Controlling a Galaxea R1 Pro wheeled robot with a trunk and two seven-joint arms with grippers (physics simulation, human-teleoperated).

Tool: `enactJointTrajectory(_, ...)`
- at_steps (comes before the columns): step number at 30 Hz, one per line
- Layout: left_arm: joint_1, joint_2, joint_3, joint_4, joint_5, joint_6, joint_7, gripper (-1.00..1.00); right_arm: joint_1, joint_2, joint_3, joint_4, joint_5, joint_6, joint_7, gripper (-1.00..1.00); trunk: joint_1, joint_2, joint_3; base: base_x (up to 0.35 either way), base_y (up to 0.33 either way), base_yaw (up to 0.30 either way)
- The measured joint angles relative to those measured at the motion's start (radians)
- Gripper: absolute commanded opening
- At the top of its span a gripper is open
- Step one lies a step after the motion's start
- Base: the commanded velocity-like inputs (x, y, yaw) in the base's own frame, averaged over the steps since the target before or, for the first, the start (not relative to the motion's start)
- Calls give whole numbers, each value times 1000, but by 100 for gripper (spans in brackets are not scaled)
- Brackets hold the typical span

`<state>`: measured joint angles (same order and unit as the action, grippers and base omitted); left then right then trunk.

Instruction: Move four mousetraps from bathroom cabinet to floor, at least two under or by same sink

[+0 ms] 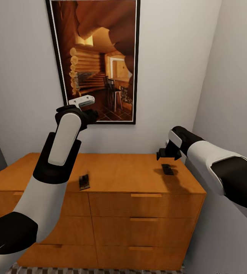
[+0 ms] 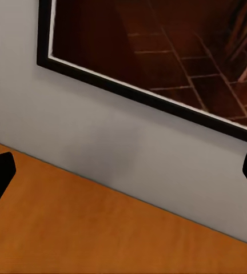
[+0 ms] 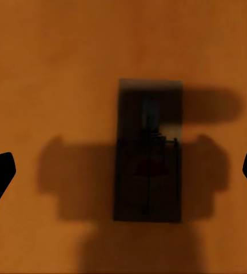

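I've got the right end effector (image 1: 163, 153) hanging over the cabinet (image 1: 119, 171) top near its right end, fingers spread apart, nothing between them. Straight below sits one mousetrap (image 1: 167, 169), lying flat in the arm's shadow, long axis running roughly front edge to back edge. Wrist cam shows it dark (image 3: 149, 151). A second mousetrap (image 1: 84, 181) lies near the front edge, left of the middle, also lengthwise front-to-back. My left end effector (image 1: 92, 114) is raised up by the framed picture (image 1: 99, 57), fingers wide apart.
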<state>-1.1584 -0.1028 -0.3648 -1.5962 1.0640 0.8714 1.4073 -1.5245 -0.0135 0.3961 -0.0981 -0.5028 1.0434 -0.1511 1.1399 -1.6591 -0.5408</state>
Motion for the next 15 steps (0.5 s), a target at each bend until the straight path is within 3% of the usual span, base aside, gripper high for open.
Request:
enactJointTrajectory(7, 0, 0, 0, 0, 0, 0, 0, 100, -3, -4, 0, -4, 1, 0, 0, 100, 27, -49, -22, 0, 0, 0)
enactJointTrajectory(15, 0, -1, 0, 0, 0, 0, 0, 100, -3, -8, 0, -7, 1, 0, 0, 100, 31, -56, -25, 0, 0, 0)
